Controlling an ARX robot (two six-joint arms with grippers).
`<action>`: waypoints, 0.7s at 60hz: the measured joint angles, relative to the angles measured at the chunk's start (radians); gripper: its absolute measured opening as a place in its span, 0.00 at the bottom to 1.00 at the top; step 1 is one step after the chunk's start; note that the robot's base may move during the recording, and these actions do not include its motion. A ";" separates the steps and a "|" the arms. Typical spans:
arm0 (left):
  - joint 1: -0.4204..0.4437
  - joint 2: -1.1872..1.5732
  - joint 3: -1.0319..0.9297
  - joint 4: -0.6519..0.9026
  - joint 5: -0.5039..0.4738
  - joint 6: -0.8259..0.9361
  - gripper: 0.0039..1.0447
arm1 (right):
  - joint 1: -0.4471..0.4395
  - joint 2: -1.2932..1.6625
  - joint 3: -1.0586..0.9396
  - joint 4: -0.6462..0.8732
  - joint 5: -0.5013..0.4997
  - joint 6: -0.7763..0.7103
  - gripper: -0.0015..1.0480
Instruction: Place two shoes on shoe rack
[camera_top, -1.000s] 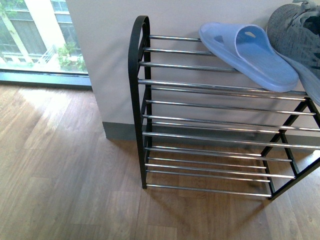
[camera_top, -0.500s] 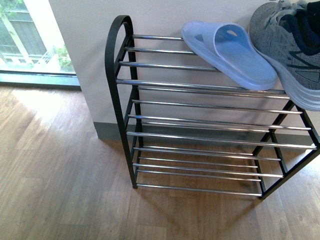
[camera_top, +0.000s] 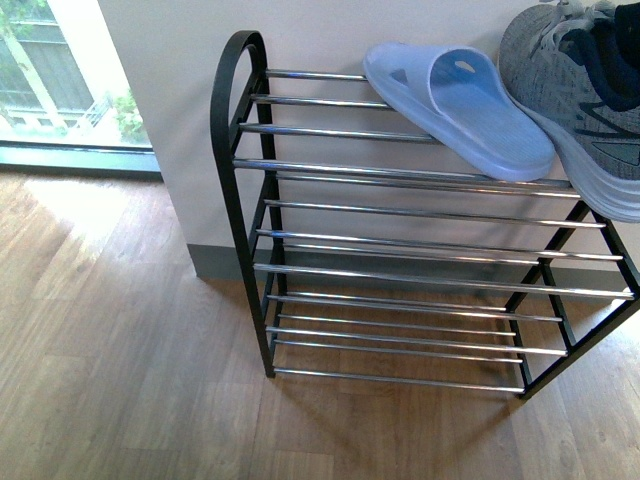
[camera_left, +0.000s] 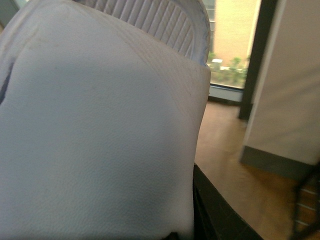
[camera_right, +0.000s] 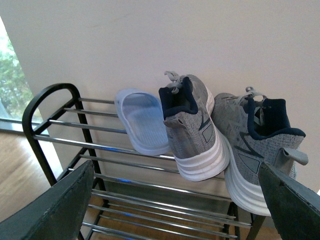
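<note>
Where the left wrist view begins, a pale blue slipper (camera_left: 100, 130) fills nearly the whole frame, its ribbed sole edge at the upper middle; a dark part shows at the lower right beneath it, but whether the left pincer is pinching it or merely close cannot be told. Behind it, at the right of that frame, lie the wooden floor (camera_left: 225, 160), a grey skirting and a window.

In the right wrist view, the right pincer (camera_right: 175, 200) stands spread wide, its two dark fingers (camera_right: 55, 210) at the lower left and lower right corners with nothing between them. Beyond them stands the shoe rack (camera_right: 50, 100), its black arched side frame at the left and chrome rods running across. On its top tier, against the pale wall (camera_right: 150, 40), another blue slipper (camera_right: 142, 122) lies near the middle, with a grey sneaker (camera_right: 192, 135) touching it on the right, heel toward the camera, and a second grey sneaker (camera_right: 260, 150) just beside that at the right of the frame.

In the front view, neither arm shows. The floor occupies the lower left, the rack the centre and right, with the slipper at the upper middle on the top rods and one sneaker at the upper right edge, partly overlapping it. The lower tiers hold nothing.
</note>
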 joint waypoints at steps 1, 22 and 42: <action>-0.011 0.007 0.004 0.000 0.010 -0.026 0.02 | 0.000 0.000 0.000 0.000 0.000 0.000 0.91; -0.342 0.457 0.266 0.183 0.032 -0.436 0.02 | 0.000 0.000 0.000 0.000 0.000 0.000 0.91; -0.526 0.995 0.714 0.209 0.100 -0.722 0.02 | 0.000 0.000 0.000 0.000 0.000 0.000 0.91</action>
